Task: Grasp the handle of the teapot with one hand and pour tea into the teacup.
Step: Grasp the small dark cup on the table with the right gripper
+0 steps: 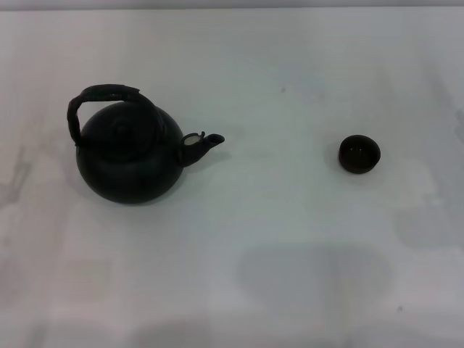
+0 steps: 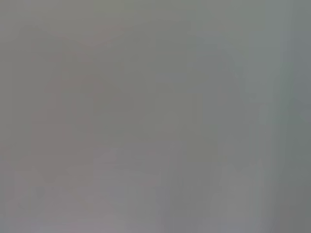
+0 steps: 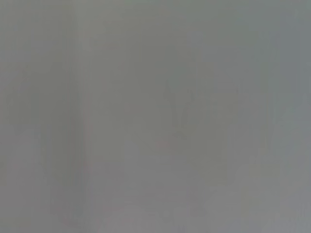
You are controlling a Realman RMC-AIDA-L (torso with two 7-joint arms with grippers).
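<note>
The round matte black teapot (image 1: 130, 156) stands upright on the white table (image 1: 275, 239) at the left in the head view. Its short spout (image 1: 206, 143) points right, toward the teacup. Its dark wrapped arched handle (image 1: 101, 98) spans over the top. The small dark teacup (image 1: 359, 154) stands upright at the right, well apart from the teapot. Neither gripper shows in any view. Both wrist views show only a plain grey surface.
The table's far edge (image 1: 232, 6) runs along the top of the head view. A faint shadow (image 1: 312, 279) lies on the table at the front middle.
</note>
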